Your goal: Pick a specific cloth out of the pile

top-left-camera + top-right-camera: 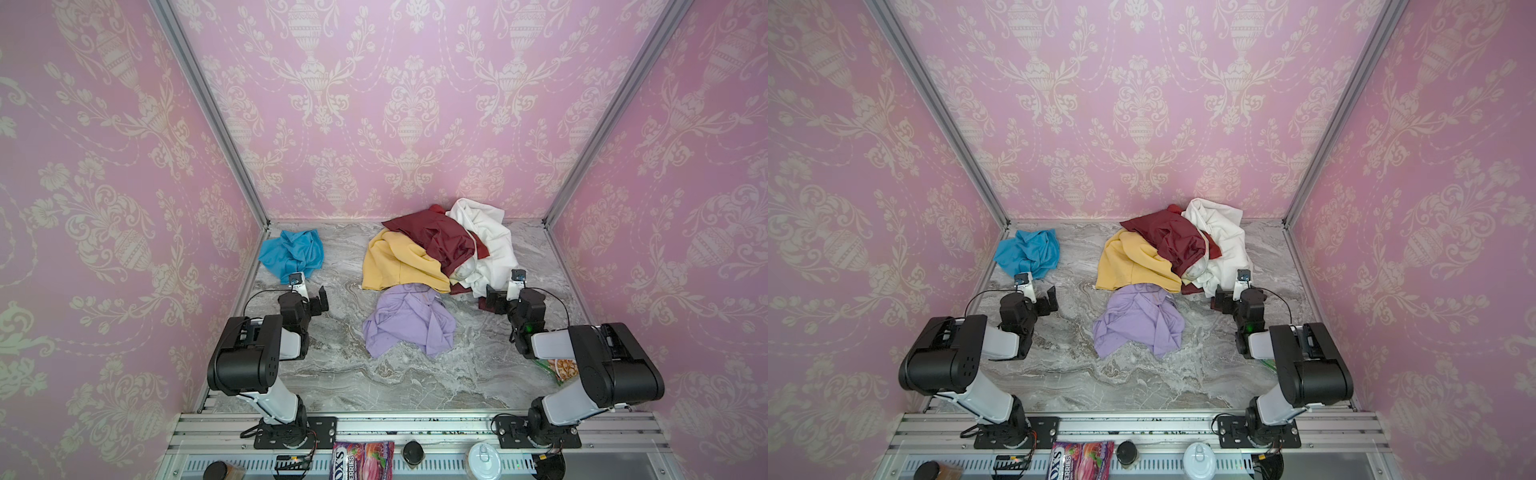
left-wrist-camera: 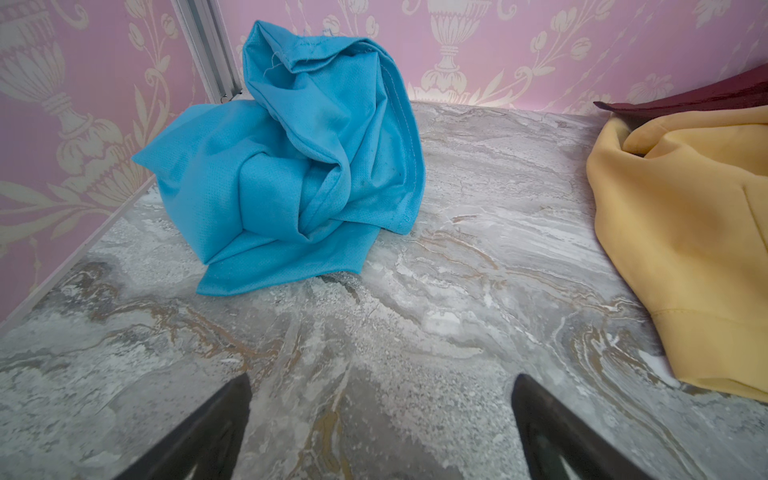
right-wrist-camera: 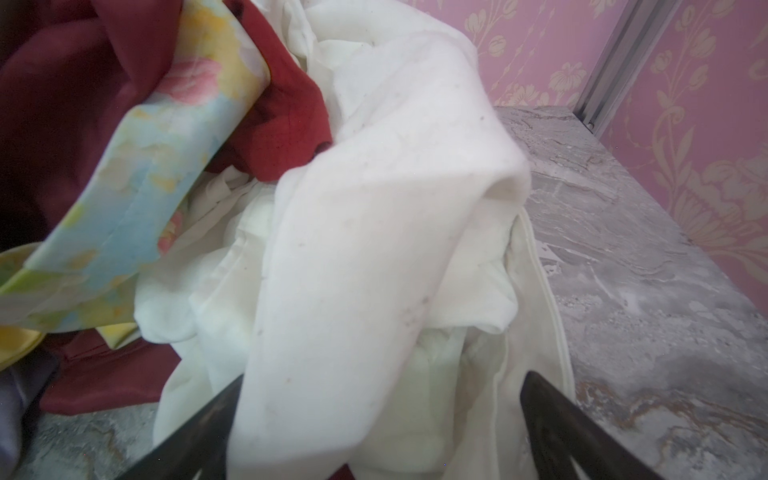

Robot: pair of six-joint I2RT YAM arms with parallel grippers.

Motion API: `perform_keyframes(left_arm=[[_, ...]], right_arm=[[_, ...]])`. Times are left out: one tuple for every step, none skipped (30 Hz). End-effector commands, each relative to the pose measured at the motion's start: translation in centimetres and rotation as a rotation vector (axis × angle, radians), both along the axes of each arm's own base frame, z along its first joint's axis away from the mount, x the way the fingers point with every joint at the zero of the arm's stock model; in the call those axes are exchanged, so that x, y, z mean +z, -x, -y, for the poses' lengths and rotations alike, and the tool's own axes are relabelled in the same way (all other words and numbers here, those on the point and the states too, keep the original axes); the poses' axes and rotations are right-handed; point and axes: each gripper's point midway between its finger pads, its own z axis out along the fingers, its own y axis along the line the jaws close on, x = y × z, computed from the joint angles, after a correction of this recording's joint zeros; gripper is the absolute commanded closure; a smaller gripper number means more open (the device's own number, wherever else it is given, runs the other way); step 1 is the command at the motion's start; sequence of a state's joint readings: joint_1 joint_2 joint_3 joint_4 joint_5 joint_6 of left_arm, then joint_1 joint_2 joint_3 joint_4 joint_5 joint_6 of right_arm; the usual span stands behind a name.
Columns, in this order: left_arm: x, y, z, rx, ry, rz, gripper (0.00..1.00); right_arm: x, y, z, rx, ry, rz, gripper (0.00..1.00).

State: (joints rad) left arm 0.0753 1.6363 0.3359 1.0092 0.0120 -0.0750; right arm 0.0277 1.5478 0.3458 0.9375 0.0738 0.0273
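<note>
The grey marbled table (image 1: 374, 374) is boxed in by pink wallpapered walls (image 1: 407, 104) with cream urn patterns and aluminium corner posts (image 1: 208, 104). The cloth (image 1: 292, 254), turquoise and crumpled, lies alone in the far left corner, well apart from the pile (image 1: 440, 249) at the far centre-right. A lilac cloth (image 1: 409, 324) spreads out at the pile's near edge. The left gripper (image 2: 382, 380) hovers just near of the cloth, jaws spread wide and empty. The right gripper (image 3: 382, 378) is spread wide too, with a white fold (image 3: 374, 208) lying between its fingers, unclamped.
</note>
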Motion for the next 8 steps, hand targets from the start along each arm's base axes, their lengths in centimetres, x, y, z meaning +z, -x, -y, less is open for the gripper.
perform_keyframes(left_arm=[[0.82, -0.59, 0.09, -0.011, -0.028, 0.023, 0.00], [0.83, -0.59, 0.09, -0.011, -0.029, 0.023, 0.01], [0.82, -0.59, 0.10, -0.011, -0.028, 0.023, 0.01], [0.81, -0.59, 0.09, -0.011, -0.028, 0.023, 0.01], [0.83, -0.59, 0.08, -0.011, -0.029, 0.024, 0.01], [0.82, -0.59, 0.09, -0.011, -0.029, 0.023, 0.01], [0.82, -0.59, 0.10, -0.012, -0.028, 0.023, 0.01], [0.82, -0.59, 0.10, -0.012, -0.028, 0.023, 0.01]], right_arm=[[0.88, -0.63, -0.14, 0.005, -0.025, 0.026, 0.00], [0.91, -0.64, -0.14, 0.007, -0.027, 0.028, 0.00], [0.86, -0.63, -0.11, 0.007, -0.029, 0.026, 0.00], [0.96, -0.67, -0.13, 0.009, -0.032, 0.029, 0.00], [0.95, -0.67, -0.09, 0.008, -0.031, 0.030, 0.00], [0.96, -0.61, -0.08, 0.009, -0.031, 0.032, 0.00], [0.97, -0.58, -0.09, 0.009, -0.030, 0.034, 0.00], [1.04, -0.57, -0.12, 0.010, -0.029, 0.037, 0.00]])
